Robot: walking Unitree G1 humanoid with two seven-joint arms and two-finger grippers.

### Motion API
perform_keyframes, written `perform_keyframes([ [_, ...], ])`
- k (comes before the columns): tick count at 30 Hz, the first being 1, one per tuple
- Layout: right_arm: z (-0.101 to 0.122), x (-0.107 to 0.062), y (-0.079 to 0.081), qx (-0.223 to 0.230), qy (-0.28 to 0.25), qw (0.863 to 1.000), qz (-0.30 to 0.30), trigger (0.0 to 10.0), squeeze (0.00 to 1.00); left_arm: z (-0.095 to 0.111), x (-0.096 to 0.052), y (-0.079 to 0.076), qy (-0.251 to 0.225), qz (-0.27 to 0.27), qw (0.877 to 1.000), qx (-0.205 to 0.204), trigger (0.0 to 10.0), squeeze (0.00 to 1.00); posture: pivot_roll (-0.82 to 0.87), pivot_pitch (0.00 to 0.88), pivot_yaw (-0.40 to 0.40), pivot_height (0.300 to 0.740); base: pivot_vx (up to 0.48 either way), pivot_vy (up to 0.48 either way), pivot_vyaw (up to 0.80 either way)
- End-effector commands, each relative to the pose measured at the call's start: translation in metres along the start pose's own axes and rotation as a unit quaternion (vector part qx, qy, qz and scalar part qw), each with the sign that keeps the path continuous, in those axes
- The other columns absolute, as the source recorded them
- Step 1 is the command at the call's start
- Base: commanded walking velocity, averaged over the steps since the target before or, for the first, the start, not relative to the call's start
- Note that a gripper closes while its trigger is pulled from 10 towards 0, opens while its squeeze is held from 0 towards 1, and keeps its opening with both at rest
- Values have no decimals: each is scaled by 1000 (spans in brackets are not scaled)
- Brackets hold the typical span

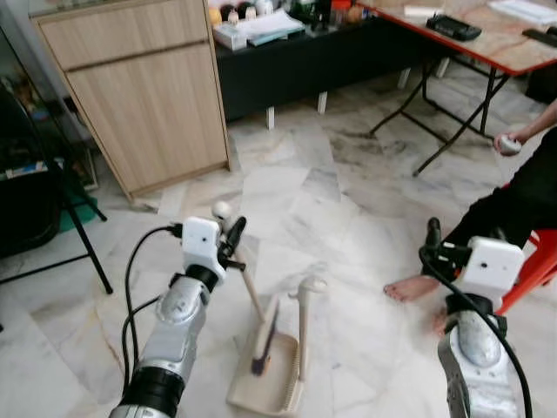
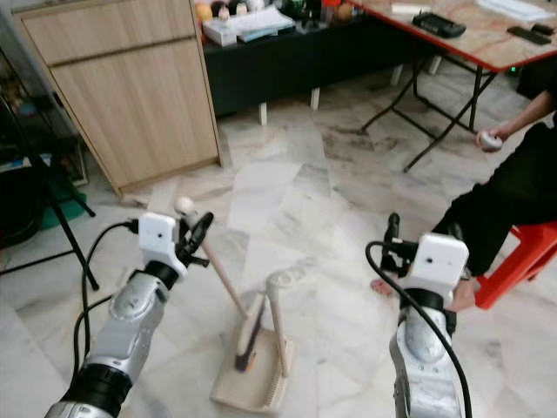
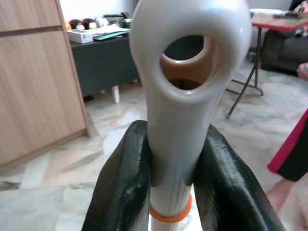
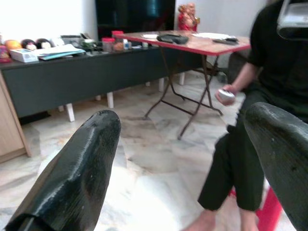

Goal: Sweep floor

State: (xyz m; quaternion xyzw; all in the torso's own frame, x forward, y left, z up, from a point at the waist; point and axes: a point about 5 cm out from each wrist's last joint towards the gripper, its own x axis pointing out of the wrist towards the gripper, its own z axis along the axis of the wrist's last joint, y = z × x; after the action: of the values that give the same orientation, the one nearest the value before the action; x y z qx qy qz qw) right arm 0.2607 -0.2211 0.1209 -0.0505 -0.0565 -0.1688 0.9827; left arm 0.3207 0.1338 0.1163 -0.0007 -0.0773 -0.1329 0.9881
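2 eye views: left gripper (image 1: 228,237) clamps broom handle (image 1: 248,287) near its top; brush sits in dustpan (image 1: 270,376) on marble floor (image 1: 296,192). L wrist: fingers (image 3: 125,183) pinch handle. R wrist: right gripper (image 4: 187,168) wide apart, holding nothing; seated person (image 4: 269,96) ahead.

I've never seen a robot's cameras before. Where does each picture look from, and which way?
Left and right eye views: head, looking down at both arms, the dustpan and marble floor.
Left wrist view: along the left gripper, shut on the broom handle.
Right wrist view: along the open right gripper, toward a seated person.
Shared: the red-edged table.
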Motion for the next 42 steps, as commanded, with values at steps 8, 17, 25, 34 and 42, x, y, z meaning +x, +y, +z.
perform_keyframes([
  [8, 1, 0, -3, 1, -1, 1000, -5, 10000, 0, 4, 2, 2, -8, 6, 1000, -2, 10000, 0, 29, 62, 7, 740, 0, 0, 0],
  [17, 4, 4, -7, -4, -9, 1000, -9, 10000, 0, 5, 3, 2, -9, 6, 1000, -5, 10000, 0, 27, 58, 8, 740, 0, 211, 0],
  [25, 4, 3, -7, -3, -8, 1000, -9, 10000, 0, 5, 3, 2, -10, 6, 1000, -7, 10000, 0, 28, 59, 8, 740, 0, 418, 0],
  [34, 3, 3, -7, -3, -7, 1000, -8, 10000, 0, 6, 3, 2, -13, 9, 1000, -9, 10000, 0, 28, 60, 6, 740, 0, 414, 0],
  [42, 2, 2, -6, -2, -5, 1000, -7, 10000, 0, 6, 2, 3, -13, 10, 1000, -11, 10000, 0, 27, 61, 6, 740, 0, 176, 0],
])
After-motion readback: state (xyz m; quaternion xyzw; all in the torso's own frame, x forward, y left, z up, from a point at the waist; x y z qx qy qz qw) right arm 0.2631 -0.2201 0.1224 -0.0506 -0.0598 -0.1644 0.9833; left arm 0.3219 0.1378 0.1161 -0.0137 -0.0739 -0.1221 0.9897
